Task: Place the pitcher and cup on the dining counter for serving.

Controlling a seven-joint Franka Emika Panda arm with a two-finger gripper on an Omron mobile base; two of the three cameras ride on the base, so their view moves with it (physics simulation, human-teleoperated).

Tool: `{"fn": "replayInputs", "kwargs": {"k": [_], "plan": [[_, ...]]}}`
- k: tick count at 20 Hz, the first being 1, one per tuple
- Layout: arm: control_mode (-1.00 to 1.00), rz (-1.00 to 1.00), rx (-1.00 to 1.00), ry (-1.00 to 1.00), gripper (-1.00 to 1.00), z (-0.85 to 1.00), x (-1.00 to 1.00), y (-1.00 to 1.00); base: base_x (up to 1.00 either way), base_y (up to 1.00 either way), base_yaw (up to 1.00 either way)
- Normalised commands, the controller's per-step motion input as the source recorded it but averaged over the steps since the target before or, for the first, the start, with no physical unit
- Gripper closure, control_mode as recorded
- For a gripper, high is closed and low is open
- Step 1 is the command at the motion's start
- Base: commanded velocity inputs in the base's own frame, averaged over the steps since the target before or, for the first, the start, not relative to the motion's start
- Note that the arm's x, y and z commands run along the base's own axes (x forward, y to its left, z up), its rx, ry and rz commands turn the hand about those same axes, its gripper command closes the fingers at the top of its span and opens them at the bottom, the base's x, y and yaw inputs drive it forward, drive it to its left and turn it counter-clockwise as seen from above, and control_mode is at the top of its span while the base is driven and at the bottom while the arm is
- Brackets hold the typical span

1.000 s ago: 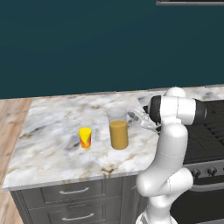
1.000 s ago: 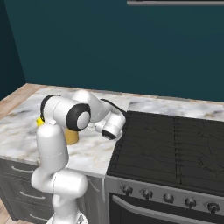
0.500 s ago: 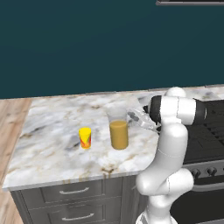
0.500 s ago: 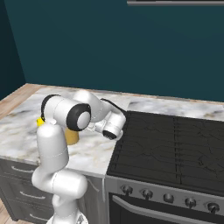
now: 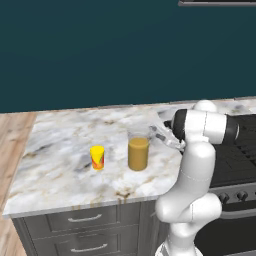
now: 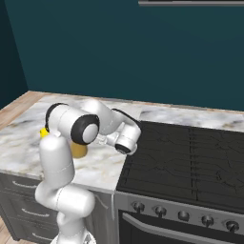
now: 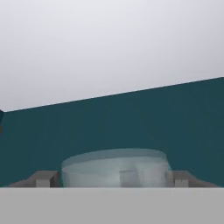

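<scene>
Gripper (image 5: pixel 161 134) shows its two tips on either side of a clear glass rim (image 7: pixel 114 168); whether it clamps is unclear. Just left of it stands the pitcher (image 5: pixel 138 153), farther left the cup (image 5: pixel 97 157), both upright on the dining counter (image 5: pixel 60 150).

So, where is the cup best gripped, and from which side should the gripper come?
Probably across its round side wall, about mid-height. The cup stands upright and apart from the pitcher, with bare counter in front of it. Coming from the counter's front edge, or from above, should keep the fingers off the pitcher.
</scene>
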Motion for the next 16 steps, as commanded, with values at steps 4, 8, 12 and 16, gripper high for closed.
{"fn": "replayInputs", "kwargs": {"k": [4, 8, 12, 16], "plan": [[-1.0, 0.0, 0.0, 0.0, -1.0, 0.05, -0.44, -0.57, 0.0, 0.0, 0.0], [-1.0, 0.0, 0.0, 0.0, -1.0, 0.12, -0.49, -0.66, 0.0, 0.0, 0.0], [-1.0, 0.0, 0.0, -0.07, -1.0, 0.51, -0.77, -0.39, 0.0, 0.0, 0.0], [-1.0, -0.03, -0.04, -0.18, -1.0, 0.81, -1.0, 0.0, 0.0, 0.0, 0.0]]}}
